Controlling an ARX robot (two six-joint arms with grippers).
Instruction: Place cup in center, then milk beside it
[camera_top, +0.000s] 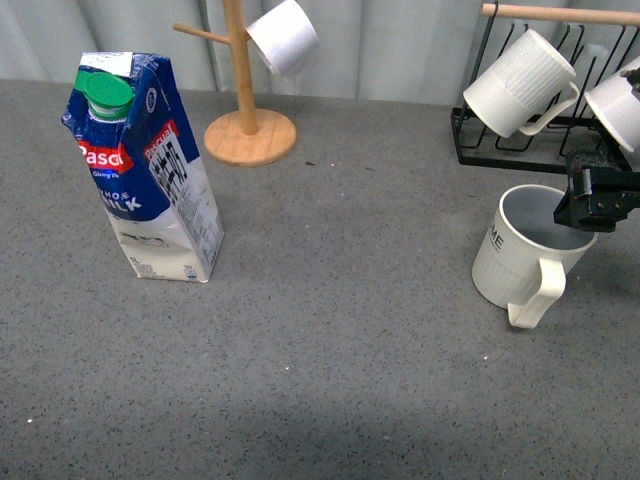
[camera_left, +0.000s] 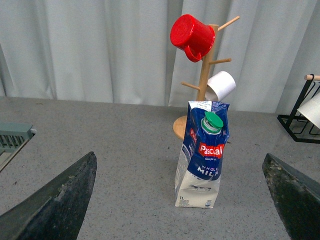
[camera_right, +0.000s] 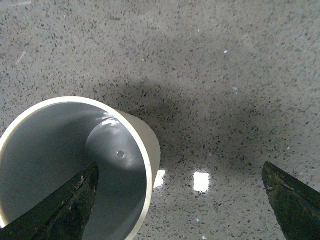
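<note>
Presently: my right gripper (camera_top: 598, 198) is spread wide at the rim of the white mug (camera_top: 520, 250), near the desk's right edge. The milk carton (camera_top: 150, 170) stands upright toward the left edge. My left gripper (camera_left: 179, 162) is wide and faces the carton.

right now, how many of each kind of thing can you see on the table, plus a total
mugs: 5 (1 red, 4 white)
milk carton: 1
wooden mug tree: 1
black rack: 1
total: 8
</note>
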